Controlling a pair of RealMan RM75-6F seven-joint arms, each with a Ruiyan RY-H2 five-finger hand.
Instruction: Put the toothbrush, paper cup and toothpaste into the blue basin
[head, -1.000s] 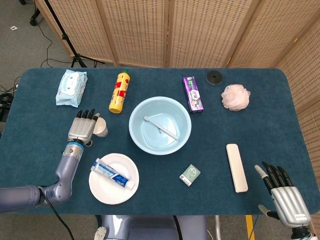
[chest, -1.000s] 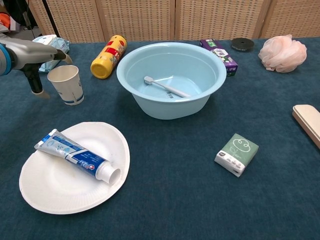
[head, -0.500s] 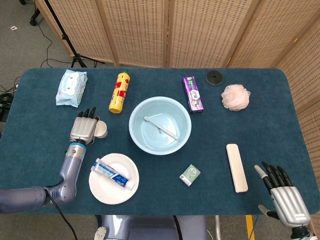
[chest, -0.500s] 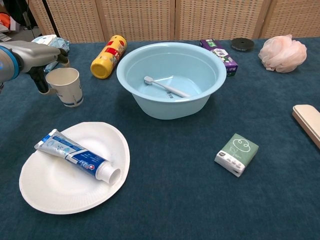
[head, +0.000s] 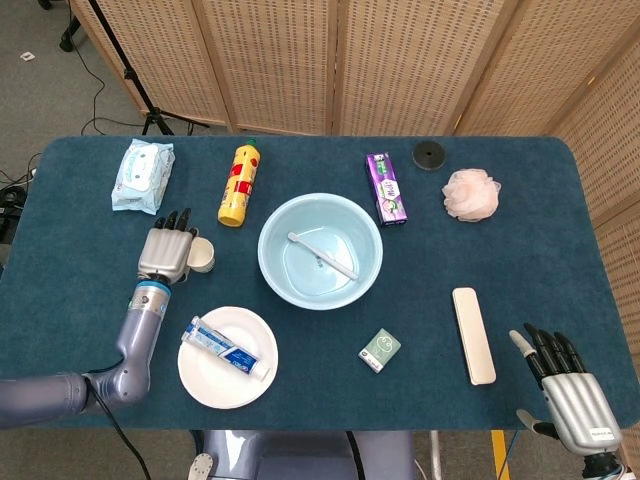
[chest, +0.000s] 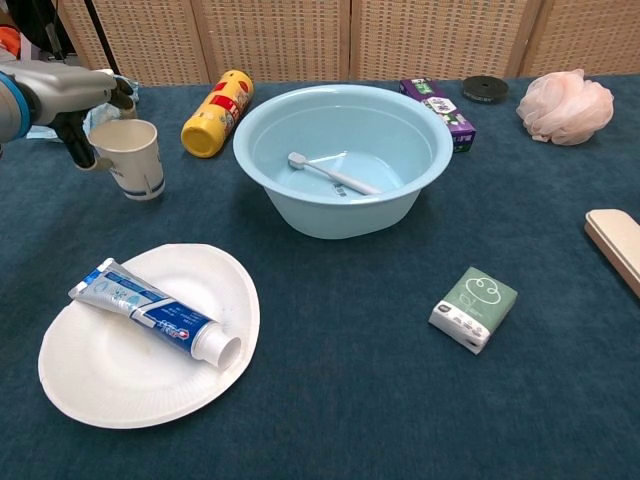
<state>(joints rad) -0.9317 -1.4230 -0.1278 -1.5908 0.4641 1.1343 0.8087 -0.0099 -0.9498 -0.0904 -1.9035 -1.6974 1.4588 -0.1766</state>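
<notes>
At the far left of the table a pack of wet wipes lies flat. Just below it, the left hand grips the paper cup, fingers wrapped around its upper rim; the cup is upright just off the cloth. Nearer the front edge, the toothpaste tube lies across a white paper plate, cap end toward the right. A yellow bottle lies on its side behind the cup. In the middle sits the blue basin, and the toothbrush already rests inside it, slanting across the bottom. To the basin's right lie a purple box at the back and a small green packet toward the front. Farther right are a black disc, a pink bath sponge and a long cream case. The right hand hovers at the lower right corner, off the table edge, fingers spread and holding nothing.
</notes>
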